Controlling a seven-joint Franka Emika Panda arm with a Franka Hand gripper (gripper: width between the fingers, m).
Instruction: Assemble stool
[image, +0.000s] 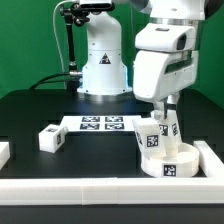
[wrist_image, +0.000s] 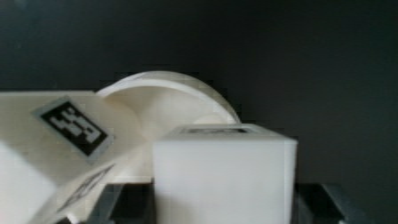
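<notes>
Step in hand: leg fitting. The two-finger gripper (image: 160, 108) clamps a short chunky white plastic block leg (image: 158, 127) over the thick round white disc seat (image: 170, 162) (near the black table's (image: 30, 112) front edge, the exterior view's right). The next move likely calls for turning the leg to screw it in.

Stool in parts, all white plastic with black-and-white square tags.

Seat (image: 170, 166): thick round disc, flat on the counter (image: 90, 160), at the exterior view's right near the front. One tag on its side wall.

Two chunky block legs stand on its top face.

First leg (image: 168, 128): upright, between the fingers of the hand (image: 166, 116); contact unclear.

Second leg (image: 149, 130): just beside the first, toward the exterior view's left, tag showing.

Third leg (image: 50, 138): on the counter at the exterior view's left, well apart from the seat.
</notes>
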